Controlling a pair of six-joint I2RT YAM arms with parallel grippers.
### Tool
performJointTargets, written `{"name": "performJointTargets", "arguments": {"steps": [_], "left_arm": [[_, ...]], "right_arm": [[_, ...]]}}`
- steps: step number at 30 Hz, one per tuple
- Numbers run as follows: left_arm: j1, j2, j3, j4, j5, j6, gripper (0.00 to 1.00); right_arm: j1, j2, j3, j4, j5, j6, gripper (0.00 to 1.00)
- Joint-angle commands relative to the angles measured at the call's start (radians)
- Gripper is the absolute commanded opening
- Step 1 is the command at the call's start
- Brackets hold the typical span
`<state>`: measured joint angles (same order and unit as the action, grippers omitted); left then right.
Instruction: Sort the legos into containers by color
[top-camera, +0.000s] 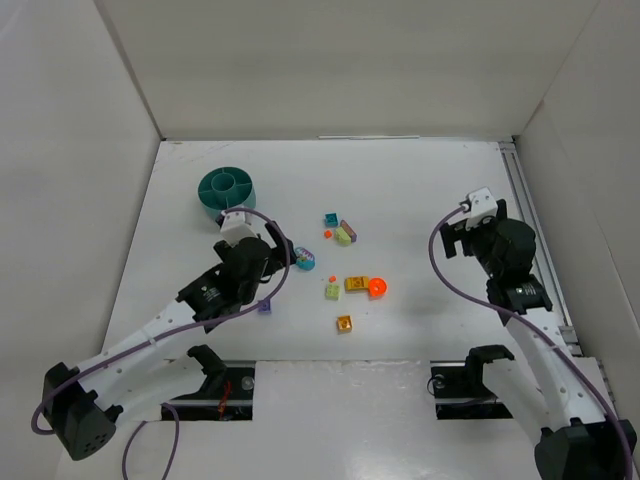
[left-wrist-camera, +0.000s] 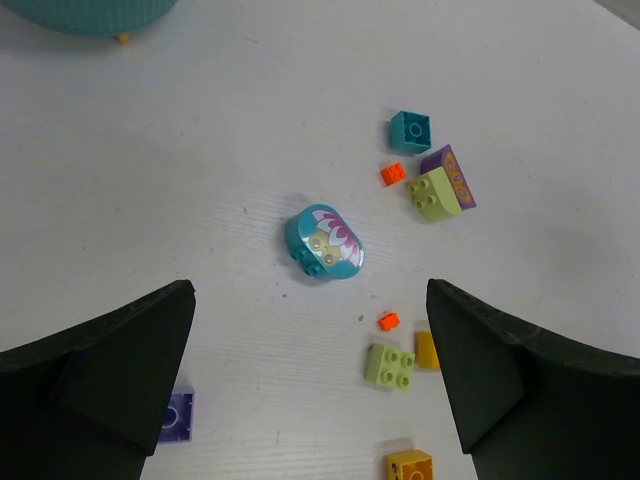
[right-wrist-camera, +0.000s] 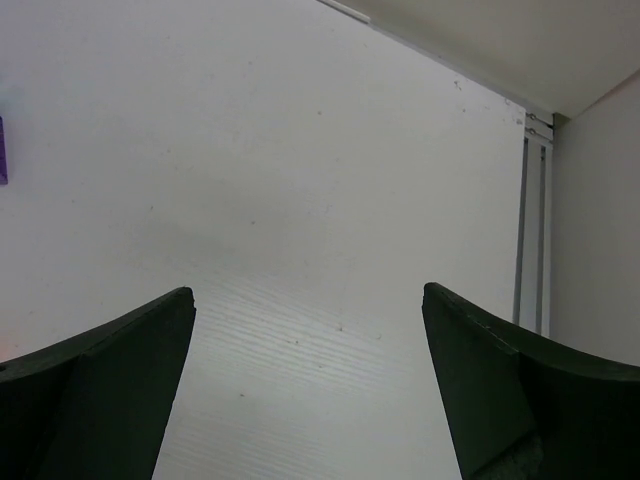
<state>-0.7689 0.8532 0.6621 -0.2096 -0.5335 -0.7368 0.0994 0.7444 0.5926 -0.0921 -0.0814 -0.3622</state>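
1. Hovering my left end effector (left-wrist-camera: 308, 300) over the worktop (top-camera: 420, 190), I am holding its two fingers wide apart, gripping nothing.
2. Just ahead of those fingers, a rounded teal brick (left-wrist-camera: 323, 242) with a flower print on top is lying on the worktop, untouched.
3. Farther out, a teal square brick (left-wrist-camera: 410, 131) is sitting near a small orange bit (left-wrist-camera: 393, 173), and a lime brick (left-wrist-camera: 433, 195) is lying against a purple brick (left-wrist-camera: 455, 172).
4. Toward the right of my left wrist view, a tiny orange piece (left-wrist-camera: 388, 321) is lying near a second lime brick (left-wrist-camera: 390, 364). A yellow brick (left-wrist-camera: 426, 350) is sitting just beside that one, and an amber brick (left-wrist-camera: 410, 466) is lying nearer to me.
5. A pale purple brick (left-wrist-camera: 175, 417) is showing beside my other finger, partly hidden by it.
6. In the top view, an orange round piece (top-camera: 377, 288) is lying just beside the yellow brick.
7. The teal bowl (top-camera: 212, 203) is standing beyond my left wrist, with a small orange-yellow piece at its base.
8. My right end effector (right-wrist-camera: 308, 300) is hovering over the worktop, well apart from the bricks, with its fingers spread and holding nothing.
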Motion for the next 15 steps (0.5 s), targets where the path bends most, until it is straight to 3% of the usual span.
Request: {"name": "performJointTargets", "arguments": {"steps": [1,9,15], "left_arm": [[-0.004,-0.017,0.054,-0.062,-0.04,-0.053,1.0],[-0.004,0.01,0.088,-0.318,-0.063,-0.281,1.0],[0.072,0.049,0.027,-0.361,0.023,-0.366,1.0]], "right_arm": [[0.005,0.012,0.012,0.011,-0.044,0.017,1.0],[0.005,0.084,0.012,0.002,0.036,0.091,1.0],[0.005,0.159,0.041,-0.008,0.006,0.08,1.0]]}}
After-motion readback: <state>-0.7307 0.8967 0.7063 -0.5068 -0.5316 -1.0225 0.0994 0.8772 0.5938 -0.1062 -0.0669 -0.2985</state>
